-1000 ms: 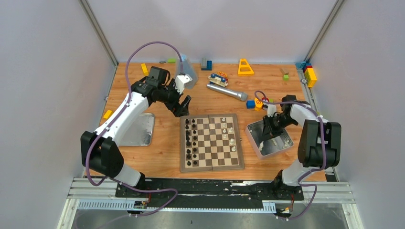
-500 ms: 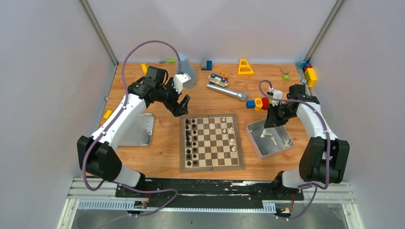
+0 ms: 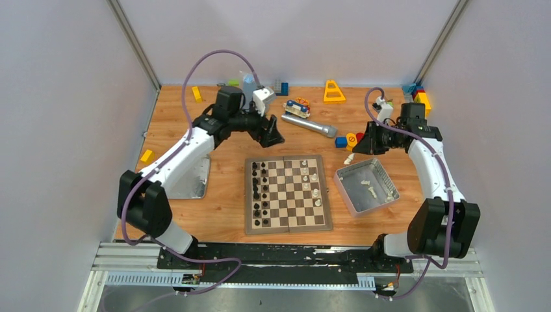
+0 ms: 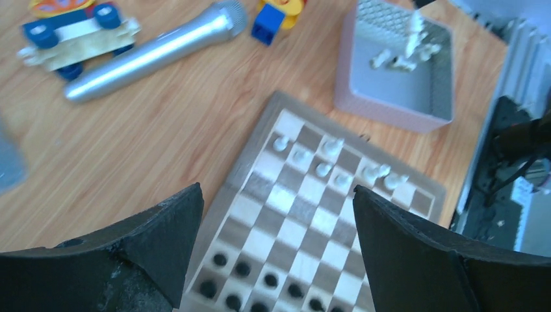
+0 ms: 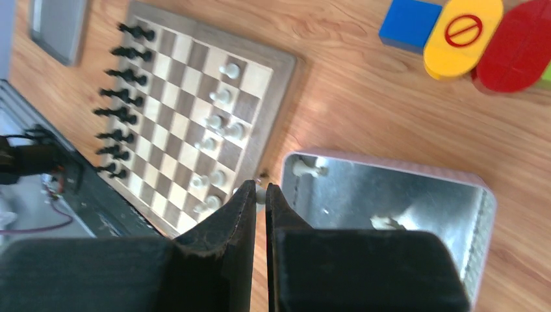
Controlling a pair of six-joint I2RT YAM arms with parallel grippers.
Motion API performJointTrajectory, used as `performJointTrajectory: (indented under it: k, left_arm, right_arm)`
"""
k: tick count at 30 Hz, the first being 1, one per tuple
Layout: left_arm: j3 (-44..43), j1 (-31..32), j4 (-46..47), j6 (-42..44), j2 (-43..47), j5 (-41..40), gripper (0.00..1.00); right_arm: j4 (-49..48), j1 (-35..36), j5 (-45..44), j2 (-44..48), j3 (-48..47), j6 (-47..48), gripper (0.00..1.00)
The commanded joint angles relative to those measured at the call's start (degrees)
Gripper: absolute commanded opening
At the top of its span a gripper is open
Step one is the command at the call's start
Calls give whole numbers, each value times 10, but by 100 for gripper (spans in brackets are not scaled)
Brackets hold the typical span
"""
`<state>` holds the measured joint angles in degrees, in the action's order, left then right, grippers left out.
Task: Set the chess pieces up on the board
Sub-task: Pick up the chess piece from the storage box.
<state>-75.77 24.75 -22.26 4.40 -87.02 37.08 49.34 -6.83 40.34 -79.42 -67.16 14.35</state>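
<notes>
Right gripper (image 5: pixel 259 190) pinches a small cream chess piece (image 3: pixel 349 158) just beside the grey plastic box. Left gripper (image 4: pixel 276 192) hangs open past the far edge of the checkered wooden chessboard (image 3: pixel 288 227).

A square wooden chessboard (image 3: pixel 289 195) with dark brown and cream squares and a tan border lies flat mid-table. Tiny cream chess pieces (image 3: pixel 314 177) stand upright on its right-hand squares. Others lie tipped over inside the grey plastic box. One more cream piece (image 3: pixel 349 158) hangs pinched in the right gripper (image 5: pixel 259 195), just off the box's far corner.
</notes>
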Motion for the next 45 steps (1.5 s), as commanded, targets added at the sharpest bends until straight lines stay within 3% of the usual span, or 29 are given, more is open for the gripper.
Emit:
performJointTrajectory:
  k: [1, 12, 18, 33, 45]
  left_arm:
    - [-2, 69, 181, -142, -48, 27, 91]
    - [-73, 102, 396, -402, -196, 61, 80]
    - [-92, 108, 488, -510, -243, 75, 71]
    - [-95, 130, 527, -581, -282, 63, 67]
    - [-94, 137, 527, -584, -283, 68, 49]
  right_arm:
    - [-105, -1, 90, 3, -16, -136, 0]
    - [-309, -1, 153, -16, 18, -390, 0]
    - [-392, 0, 143, -36, 46, -492, 0]
    - [-446, -1, 147, -52, 56, -570, 0]
    - [-449, -1, 151, -55, 56, -574, 0]
